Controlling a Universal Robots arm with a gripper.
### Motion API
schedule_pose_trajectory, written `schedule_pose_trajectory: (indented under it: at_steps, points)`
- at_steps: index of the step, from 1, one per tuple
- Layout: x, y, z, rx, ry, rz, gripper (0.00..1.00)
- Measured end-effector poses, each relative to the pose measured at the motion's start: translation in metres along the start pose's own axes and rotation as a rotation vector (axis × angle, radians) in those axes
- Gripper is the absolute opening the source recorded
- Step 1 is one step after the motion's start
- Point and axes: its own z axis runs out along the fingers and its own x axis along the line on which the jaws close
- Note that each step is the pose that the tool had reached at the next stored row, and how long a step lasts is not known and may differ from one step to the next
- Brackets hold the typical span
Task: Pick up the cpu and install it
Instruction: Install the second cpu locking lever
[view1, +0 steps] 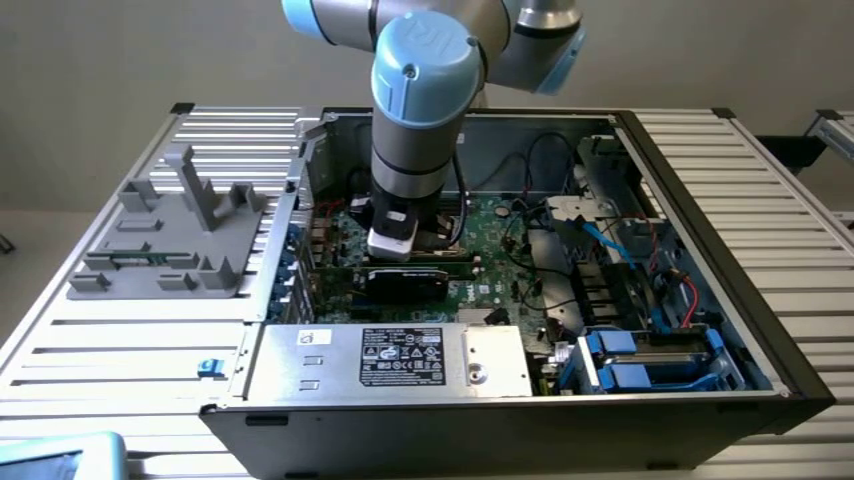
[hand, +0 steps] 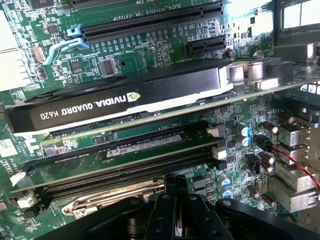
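Green motherboard (hand: 165, 107); black graphics card (hand: 120, 100), white lettering; black gripper (hand: 172, 187); blue-grey arm (view1: 420, 90); silver box (view1: 387, 360), black label.

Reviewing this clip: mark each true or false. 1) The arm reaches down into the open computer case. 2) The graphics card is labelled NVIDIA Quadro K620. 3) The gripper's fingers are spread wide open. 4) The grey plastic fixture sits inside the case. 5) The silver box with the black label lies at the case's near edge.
1) True: the arm reaches down into the computer case, over the motherboard.
2) True: the graphics card reads NVIDIA Quadro K620.
3) False: the gripper is shut.
4) False: the grey fixture stands outside the case, on the table at the exterior view's left.
5) True: the silver box lies along the near edge.
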Motion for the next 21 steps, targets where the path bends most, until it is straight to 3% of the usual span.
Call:
schedule_pose_trajectory:
  at_steps: [21]
  points:
    - [0.0002,0.0003,0.0011,0.0069,0.0015,-0.001,0.12]
